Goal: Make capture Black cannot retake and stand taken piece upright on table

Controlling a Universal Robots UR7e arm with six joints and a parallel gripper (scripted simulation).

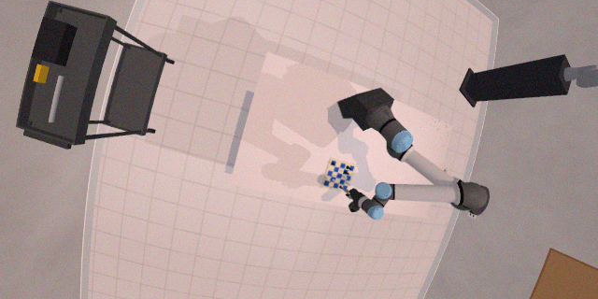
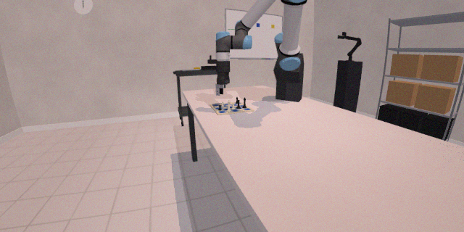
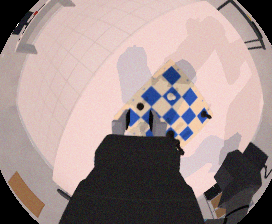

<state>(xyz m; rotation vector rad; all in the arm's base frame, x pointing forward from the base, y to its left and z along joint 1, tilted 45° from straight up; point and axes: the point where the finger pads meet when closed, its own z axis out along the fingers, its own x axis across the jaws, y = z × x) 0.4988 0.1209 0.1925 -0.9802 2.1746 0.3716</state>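
A small blue-and-cream chessboard [image 1: 334, 171] [image 2: 226, 111] [image 3: 195, 120] lies on the pale table [image 2: 326, 145], near the robot's base. Two tall black pieces [image 2: 238, 102] [image 2: 245, 102] stand at its back and a small black piece [image 2: 220, 107] [image 3: 140, 106] stands near its left edge. The white pieces are too small to make out. My gripper [image 1: 350, 193] [image 2: 219, 93] [image 3: 139, 116] hangs above the table at the board's left edge. Its fingers point down and stand partly open, with nothing between them.
The robot's dark base [image 2: 288, 80] [image 1: 366, 107] stands behind the board. A dark side table [image 2: 196, 72] [image 1: 70, 75] stands off the table's far left end. A black pedestal [image 2: 347, 85] and shelves with boxes [image 2: 420, 76] stand to the right.
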